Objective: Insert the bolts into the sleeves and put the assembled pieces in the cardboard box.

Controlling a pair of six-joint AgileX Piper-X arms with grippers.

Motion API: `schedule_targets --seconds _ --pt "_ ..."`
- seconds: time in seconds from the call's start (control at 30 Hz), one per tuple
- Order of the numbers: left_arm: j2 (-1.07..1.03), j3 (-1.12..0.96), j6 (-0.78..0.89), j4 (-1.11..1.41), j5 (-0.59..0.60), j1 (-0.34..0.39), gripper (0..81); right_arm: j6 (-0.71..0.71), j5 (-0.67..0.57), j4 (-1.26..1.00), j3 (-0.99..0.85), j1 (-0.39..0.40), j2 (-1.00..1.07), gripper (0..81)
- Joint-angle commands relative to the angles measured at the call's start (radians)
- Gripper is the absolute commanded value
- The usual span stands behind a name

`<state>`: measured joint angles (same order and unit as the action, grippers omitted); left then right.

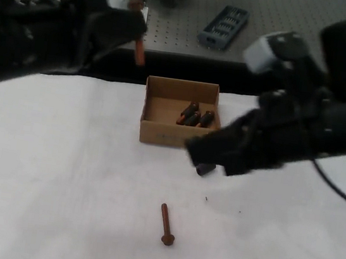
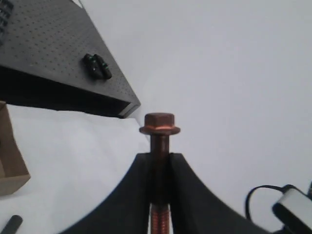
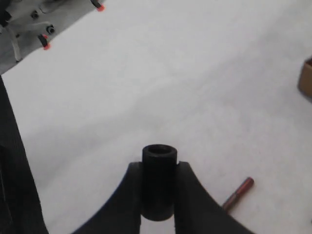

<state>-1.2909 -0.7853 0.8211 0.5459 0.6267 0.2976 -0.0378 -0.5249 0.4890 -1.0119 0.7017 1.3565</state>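
The left tool (image 2: 159,158) grips a copper bolt (image 2: 159,127) by its shank. The right tool (image 3: 158,165) clamps a black sleeve (image 3: 159,187), bore exposed, seemingly for mating. A spare bolt (image 1: 166,223) lies near; the cardboard box (image 1: 166,134) sits farther back.

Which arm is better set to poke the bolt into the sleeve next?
Left, probably. The left pincer is shut on a bolt, head past its tips. The right pincer is shut on the sleeve, hole showing, so it would likely just hold steady.
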Motion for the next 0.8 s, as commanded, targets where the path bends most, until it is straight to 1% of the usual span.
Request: schedule_targets --seconds 0.0,0.07,0.17,0.37,0.53,0.77 --pt "0.049 0.009 0.038 0.05 0.092 -0.045 0.6 0.004 -0.056 -0.145 -0.001 0.018 0.049 2.8" --pt "0.06 0.009 0.038 0.05 0.113 -0.066 0.6 0.038 -0.074 -0.227 -0.001 0.023 0.083 2.8" --pt "0.07 0.009 0.038 0.047 0.127 -0.085 0.6 0.128 -0.095 -0.343 -0.001 0.023 0.118 2.8" --pt "0.072 0.009 0.025 -0.029 0.145 -0.088 0.6 0.248 -0.125 -0.539 -0.001 0.023 0.145 2.8" --pt "0.072 0.009 0.0 -0.052 0.145 -0.088 0.6 0.292 -0.149 -0.587 -0.001 0.023 0.145 2.8" --pt "0.072 0.009 -0.016 -0.052 0.145 -0.085 0.6 0.291 -0.193 -0.587 -0.001 0.04 0.145 2.8"
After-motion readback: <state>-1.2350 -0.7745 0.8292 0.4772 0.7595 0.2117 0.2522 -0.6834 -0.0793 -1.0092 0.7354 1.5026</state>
